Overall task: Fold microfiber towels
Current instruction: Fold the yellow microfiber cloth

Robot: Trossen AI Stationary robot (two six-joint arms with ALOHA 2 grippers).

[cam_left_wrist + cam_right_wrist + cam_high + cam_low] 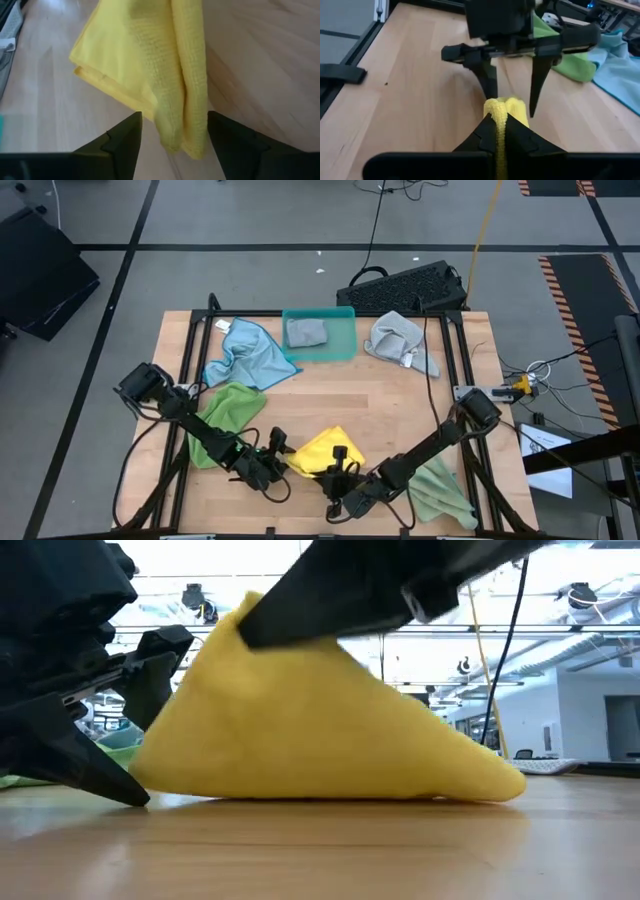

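Fingers: right gripper (501,131) pinching yellow towel (322,450) edge, left gripper (174,131) spread wide around its fold | lying near-centre on surface (400,400) | step: folding, mid-crease | next: needing left closing on fold.

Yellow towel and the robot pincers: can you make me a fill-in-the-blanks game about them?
1. The right pincer is pinching the ____ towel.
2. The left pincer has its fingers ____ on either side of that towel's edge.
3. The teal tray holds a folded ____ towel.
4. Beside the tray lies a light ____ towel.

Missing words: yellow; open; grey; blue
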